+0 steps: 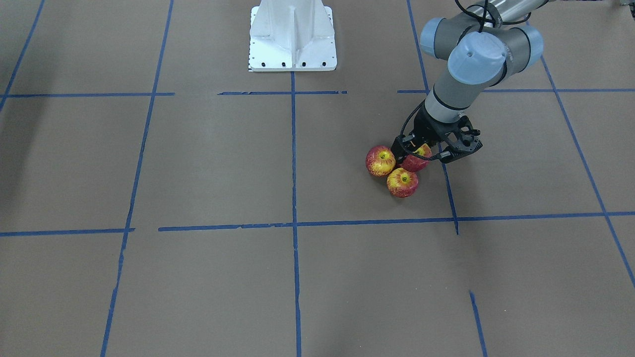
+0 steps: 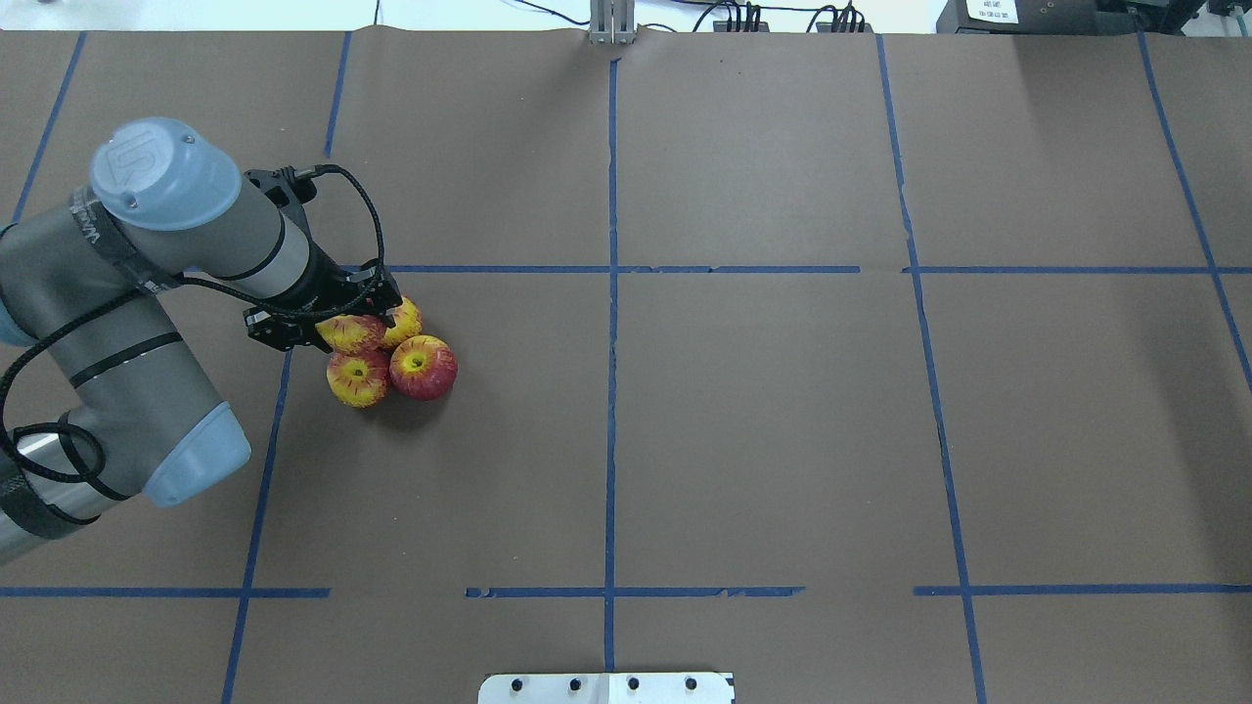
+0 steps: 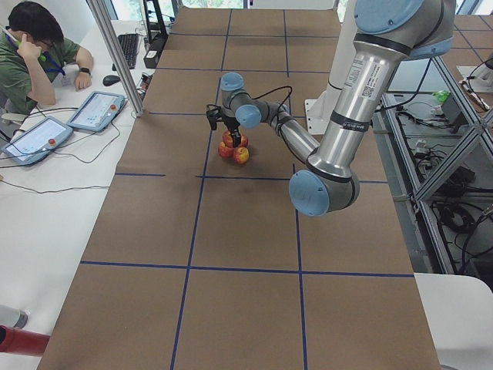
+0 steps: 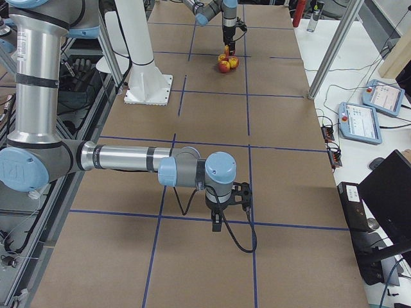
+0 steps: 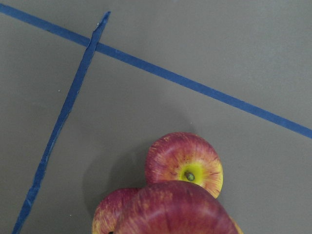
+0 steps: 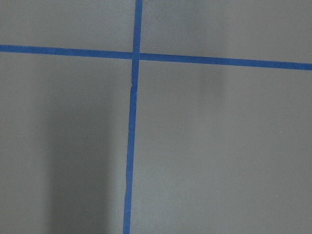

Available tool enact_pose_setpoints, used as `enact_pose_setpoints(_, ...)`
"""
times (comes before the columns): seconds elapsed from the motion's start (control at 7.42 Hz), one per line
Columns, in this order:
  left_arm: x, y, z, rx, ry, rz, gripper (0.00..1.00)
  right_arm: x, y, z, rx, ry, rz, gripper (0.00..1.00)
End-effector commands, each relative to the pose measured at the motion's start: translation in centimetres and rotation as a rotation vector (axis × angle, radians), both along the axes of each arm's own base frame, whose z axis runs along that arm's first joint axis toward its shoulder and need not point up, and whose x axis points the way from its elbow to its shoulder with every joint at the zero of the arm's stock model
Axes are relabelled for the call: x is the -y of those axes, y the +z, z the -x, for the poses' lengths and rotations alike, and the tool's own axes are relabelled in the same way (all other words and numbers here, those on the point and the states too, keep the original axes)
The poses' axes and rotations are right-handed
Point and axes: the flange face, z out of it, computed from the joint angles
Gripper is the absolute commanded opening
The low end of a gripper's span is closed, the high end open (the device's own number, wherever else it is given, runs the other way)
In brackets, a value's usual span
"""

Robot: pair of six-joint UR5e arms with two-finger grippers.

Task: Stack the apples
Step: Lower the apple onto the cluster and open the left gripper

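Note:
Four red-and-yellow apples sit in one cluster left of the table's middle. Three rest on the brown paper: one apple (image 2: 423, 367), a second apple (image 2: 358, 379) and a third apple (image 2: 405, 319). My left gripper (image 2: 337, 318) is shut on the fourth apple (image 2: 350, 334) and holds it on top of the other three. In the left wrist view this held apple (image 5: 175, 212) fills the bottom edge, with a table apple (image 5: 185, 163) beyond it. My right gripper (image 4: 221, 221) hangs over bare paper far from the apples; it is wide open.
The table is brown paper (image 2: 763, 420) crossed by blue tape lines (image 2: 611, 293). A white arm base (image 1: 292, 34) stands at the robot's side. An operator (image 3: 35, 46) and tablets (image 3: 96, 110) are beside the table's far side.

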Motion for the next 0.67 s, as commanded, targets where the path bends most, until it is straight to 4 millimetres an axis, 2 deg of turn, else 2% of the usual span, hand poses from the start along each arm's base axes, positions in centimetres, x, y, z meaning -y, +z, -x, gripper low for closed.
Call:
enact_pose_setpoints(0.0,-0.39,0.19,-0.63,0.003,0.008,0.006,0.2,0.0,0.0,0.0,0.0,0.0,0.0,1.0)
enact_pose_setpoints(0.54,-0.7,-0.57,-1.28,-0.007,0.016,0.001,0.24,0.0,0.0,0.0,0.0,0.0,0.0,1.0)
